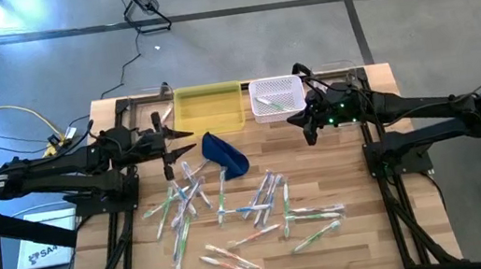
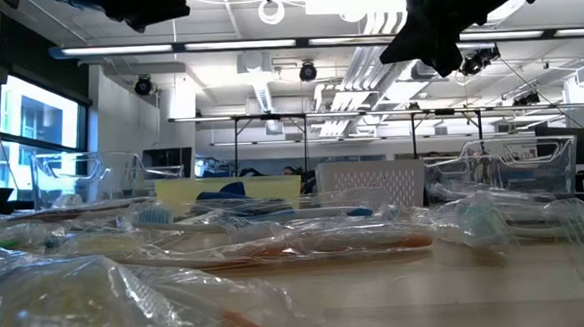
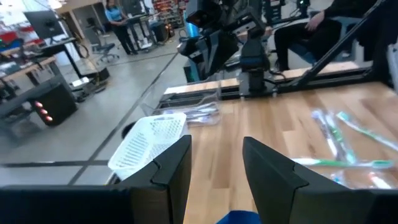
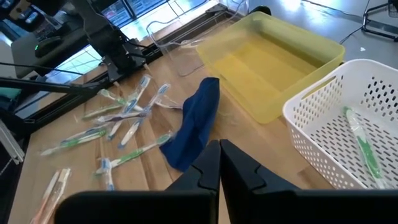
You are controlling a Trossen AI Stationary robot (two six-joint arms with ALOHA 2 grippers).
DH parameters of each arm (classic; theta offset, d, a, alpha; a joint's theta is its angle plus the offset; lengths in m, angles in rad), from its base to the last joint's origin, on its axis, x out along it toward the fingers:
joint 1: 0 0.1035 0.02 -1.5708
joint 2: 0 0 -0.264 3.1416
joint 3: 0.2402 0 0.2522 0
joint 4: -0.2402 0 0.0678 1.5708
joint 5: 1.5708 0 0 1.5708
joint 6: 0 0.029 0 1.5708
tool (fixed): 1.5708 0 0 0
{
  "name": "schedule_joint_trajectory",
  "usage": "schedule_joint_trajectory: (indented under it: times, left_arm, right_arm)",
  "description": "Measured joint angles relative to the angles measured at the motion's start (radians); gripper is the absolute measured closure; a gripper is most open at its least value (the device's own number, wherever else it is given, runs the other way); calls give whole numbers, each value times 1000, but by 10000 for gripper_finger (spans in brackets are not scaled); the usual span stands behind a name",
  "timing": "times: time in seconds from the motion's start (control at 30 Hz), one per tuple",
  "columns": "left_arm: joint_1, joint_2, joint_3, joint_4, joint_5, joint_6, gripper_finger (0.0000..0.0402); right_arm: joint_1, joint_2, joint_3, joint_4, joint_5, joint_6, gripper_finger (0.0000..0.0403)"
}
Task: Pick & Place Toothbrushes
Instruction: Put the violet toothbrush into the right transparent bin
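high view straight down over whole table (image 1: 367, 230). low view at tabletop height, facing the room. each wrist view looks past its own fingers (close in). white basket (image 1: 275, 97) shared by all four views.

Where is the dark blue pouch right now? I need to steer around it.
In the high view the dark blue pouch lies on the table's far half, left of centre, just in front of the yellow bin and beside the nearest scattered toothbrushes.

Toothbrushes (image 1: 233, 216) lie all over the table (image 1: 367, 230); blue pouch (image 1: 226, 152) near the yellow tray (image 1: 209, 109); white basket (image 1: 276, 97) right of it.
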Motion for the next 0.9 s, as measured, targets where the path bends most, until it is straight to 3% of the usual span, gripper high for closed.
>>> schedule_joint_trajectory:
  times: [0.23, 0.57, 0.9]
  left_arm:
    - [0, 0, 0, -5, 41, -31, 278]
    - [0, 0, 0, -8, 198, -123, 312]
    - [-17, 17, 0, -18, 201, -136, 362]
  right_arm:
    - [0, 0, 0, 0, 0, 3, 401]
    - [0, 0, 0, 0, 0, 3, 401]
    - [0, 0, 0, -1, 4, 3, 401]
